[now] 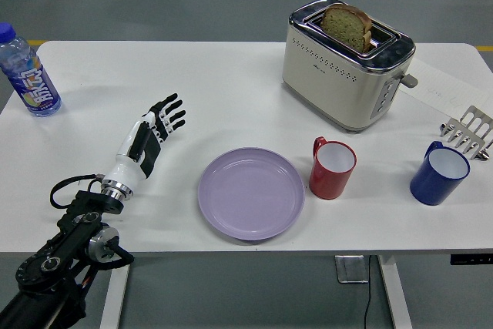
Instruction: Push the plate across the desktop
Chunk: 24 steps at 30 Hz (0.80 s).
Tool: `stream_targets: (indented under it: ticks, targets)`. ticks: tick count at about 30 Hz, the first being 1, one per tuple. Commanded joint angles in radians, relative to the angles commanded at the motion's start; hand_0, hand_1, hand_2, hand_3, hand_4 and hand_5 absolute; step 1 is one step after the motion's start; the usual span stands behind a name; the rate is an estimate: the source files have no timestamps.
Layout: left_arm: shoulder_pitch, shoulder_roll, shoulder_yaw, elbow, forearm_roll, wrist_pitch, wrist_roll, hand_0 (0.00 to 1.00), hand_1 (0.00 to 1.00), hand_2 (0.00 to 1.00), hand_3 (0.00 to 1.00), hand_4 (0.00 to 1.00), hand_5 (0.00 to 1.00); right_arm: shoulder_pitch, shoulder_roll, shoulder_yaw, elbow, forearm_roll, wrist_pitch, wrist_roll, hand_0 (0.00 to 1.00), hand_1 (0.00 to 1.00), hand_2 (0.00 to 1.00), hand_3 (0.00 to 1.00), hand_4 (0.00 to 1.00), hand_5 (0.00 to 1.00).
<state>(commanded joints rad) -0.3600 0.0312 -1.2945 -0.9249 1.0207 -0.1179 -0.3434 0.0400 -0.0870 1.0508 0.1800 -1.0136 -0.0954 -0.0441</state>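
**Near the front edge: plate sits alone, hand well clear**

At the near-centre of the white table lies the lavender plate, flat and empty, its front rim close to the table's near edge. Just to its right stands a red mug, seemingly a sliver apart from the rim, though the angle makes the gap hard to judge. Beyond the mug are a toaster with bread in its slot and a blue mug; a bottle stands at the far left.

The left hand hovers to the plate's left and somewhat farther back, fingers spread and holding nothing, with bare tabletop between it and the rim. No right arm shows.

The main risk is direction. A push from the left would likely drive the plate straight into the red mug, tipping or shoving it. A push angled toward the robot could send the plate off the near edge. Contact high on the sloped rim might also tilt the plate instead of sliding it.
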Motion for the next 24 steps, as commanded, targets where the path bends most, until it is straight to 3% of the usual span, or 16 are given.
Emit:
stream_targets:
  ticks: [4, 10, 19, 24]
  targets:
    - [0.008, 0.015, -0.053, -0.015, 0.012, -0.015, 0.033, 0.853, 0.876, 0.896, 0.870, 0.502, 0.998, 0.000, 0.000, 0.001, 0.000, 0.000, -0.001, -0.001, 0.608, 0.547, 0.641, 0.637, 0.149, 0.364]
    - [0.028, 0.041, -0.170, -0.046, 0.051, -0.083, 0.146, 0.849, 0.870, 0.888, 0.866, 0.503, 0.998, -0.005, 0.001, 0.005, 0.000, -0.004, 0.000, -0.004, 0.608, 0.547, 0.641, 0.636, 0.148, 0.366]
    - [0.040, 0.044, -0.309, -0.078, 0.078, -0.104, 0.219, 0.845, 0.856, 0.864, 0.830, 0.509, 0.998, -0.010, 0.003, 0.006, 0.000, -0.004, 0.000, -0.006, 0.608, 0.547, 0.642, 0.636, 0.148, 0.366]
    - [0.048, 0.039, -0.387, -0.099, 0.095, -0.142, 0.274, 0.846, 0.856, 0.859, 0.827, 0.512, 0.998, -0.013, 0.003, 0.007, 0.000, -0.004, -0.001, -0.006, 0.608, 0.547, 0.641, 0.636, 0.147, 0.366]
